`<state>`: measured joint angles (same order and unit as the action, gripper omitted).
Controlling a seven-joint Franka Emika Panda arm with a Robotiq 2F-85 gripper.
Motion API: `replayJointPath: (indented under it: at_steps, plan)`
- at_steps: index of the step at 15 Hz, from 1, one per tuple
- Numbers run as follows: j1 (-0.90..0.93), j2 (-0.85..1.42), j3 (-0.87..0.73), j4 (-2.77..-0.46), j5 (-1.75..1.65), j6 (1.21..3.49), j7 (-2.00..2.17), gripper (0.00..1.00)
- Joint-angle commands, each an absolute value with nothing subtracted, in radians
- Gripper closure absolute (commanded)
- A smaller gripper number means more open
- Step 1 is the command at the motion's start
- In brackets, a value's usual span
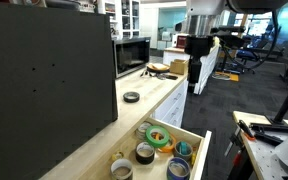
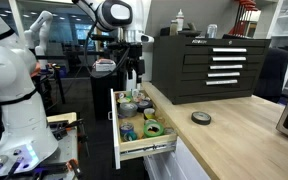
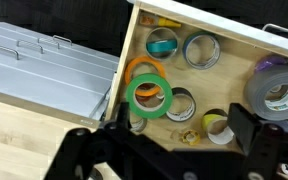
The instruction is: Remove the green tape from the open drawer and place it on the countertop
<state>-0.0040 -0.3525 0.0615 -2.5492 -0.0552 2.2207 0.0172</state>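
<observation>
- Jaws of the gripper (image 2: 132,78) stand wide apart with nothing between them, so it is ready to go round a roll
- It hangs high over the drawer (image 2: 117,130), which is pulled far out, so there is a clear way straight down into it
- Right below the gripper lies the green tape (image 3: 149,97); in the wrist view it shows just past the dark fingers (image 3: 82,150), nearer to one finger than to the other
- It lies flat on top of an orange roll (image 3: 134,68), so it sits a bit higher than the rolls round it, and I think that makes it easier to pinch without bumping the drawer floor
- A pale roll (image 3: 181,103) sits tight beside the green tape, and a big grey roll (image 3: 274,95) lies farther off, under the other finger
- Off to the side of the gripper, and higher than the drawer floor, is the countertop (image 2: 229,135); a black roll (image 2: 200,118) lies on it well away from the gripper, with lots of bare room left for the tape
- I think the job is only at its start, since the green tape is not yet touched
- The next move, I guess, is to go down with one finger in the hole of the ring and one outside it
- The orange roll may slide or lift too, and a finger may knock the pale roll, so a slow, straight drop looks best
</observation>
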Motion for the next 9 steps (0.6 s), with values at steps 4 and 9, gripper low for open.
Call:
replayJointPath:
  at_steps: [4,9]
  plan:
    - [-0.002,-0.17,0.036,-2.529,-0.074,2.416,-0.013,0.0]
    - [0.001,-0.096,0.03,-2.525,-0.069,2.466,-0.03,0.0]
